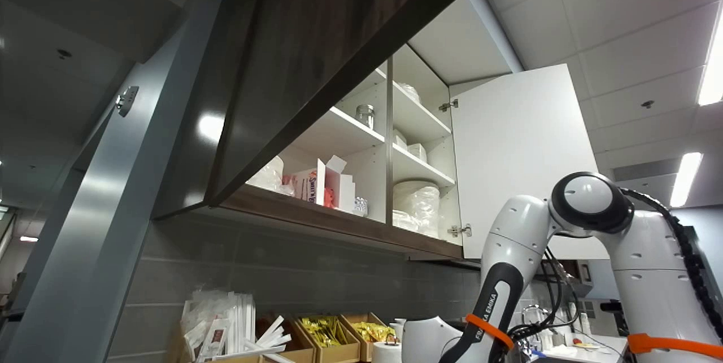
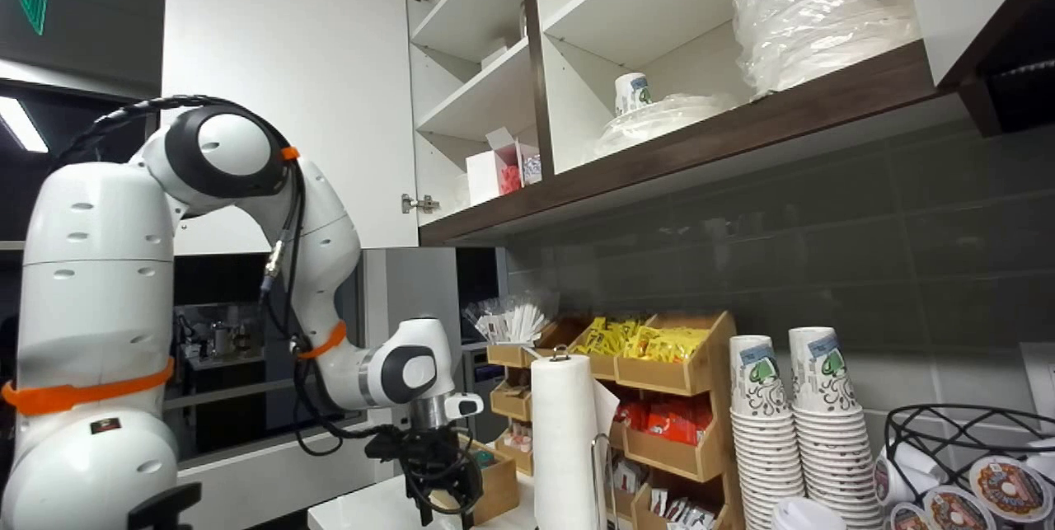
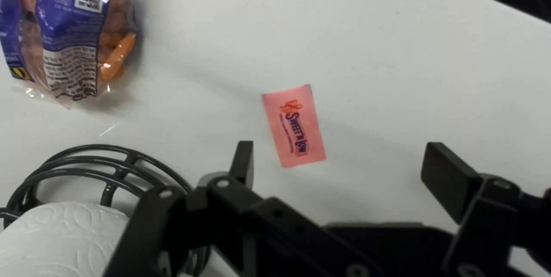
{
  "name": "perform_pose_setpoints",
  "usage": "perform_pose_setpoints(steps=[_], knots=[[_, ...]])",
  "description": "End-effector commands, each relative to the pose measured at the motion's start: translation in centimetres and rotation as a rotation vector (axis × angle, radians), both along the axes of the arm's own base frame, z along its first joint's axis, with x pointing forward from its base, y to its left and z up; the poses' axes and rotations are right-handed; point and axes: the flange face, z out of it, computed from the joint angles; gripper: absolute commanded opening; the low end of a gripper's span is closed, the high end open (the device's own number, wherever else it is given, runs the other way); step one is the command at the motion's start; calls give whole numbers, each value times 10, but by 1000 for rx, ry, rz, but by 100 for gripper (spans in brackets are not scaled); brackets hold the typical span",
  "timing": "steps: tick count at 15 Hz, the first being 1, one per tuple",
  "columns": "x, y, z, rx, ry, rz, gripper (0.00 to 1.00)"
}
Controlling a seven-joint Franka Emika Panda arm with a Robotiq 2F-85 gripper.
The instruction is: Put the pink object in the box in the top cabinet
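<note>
The gripper (image 3: 346, 170) is released, its two fingers (image 3: 450, 180) spread wide apart in the wrist view. At half past ten from it, the pink packet (image 3: 295, 126) lies flat on the white table (image 3: 387, 74). It is a slim rectangle, its long sides running from half past eleven to half past five, with dark "Sweet'N Low" lettering and an orange-red musical emblem. At ten o'clock from the packet lies a purple-and-clear bag (image 3: 73, 14) of orange pieces; at eight, a white paper roll (image 3: 64, 242) beside dark wire hoops (image 3: 109, 191). In an exterior view, just past twelve o'clock from the gripper, a white box (image 2: 482, 177) with a raised flap and red-pink contents stands at the bottom of the top cabinet (image 2: 659, 155).
</note>
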Motion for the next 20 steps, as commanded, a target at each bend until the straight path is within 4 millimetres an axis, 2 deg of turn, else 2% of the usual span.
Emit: perform_pose_setpoints(steps=[1, 6, 8, 9, 13, 17, 18, 20], knots=[[18, -9, -29, -29, 22, -25, 100], [29, -13, -54, -56, 52, -33, 99], [31, -12, -60, -63, 63, -30, 73], [32, -11, -63, -65, 67, -27, 68], [33, -5, -71, -72, 78, -21, 35], [30, 4, -65, -63, 76, -8, 6], [29, 5, -61, -58, 74, -8, 0], [27, 6, -54, -48, 70, -12, 0]])
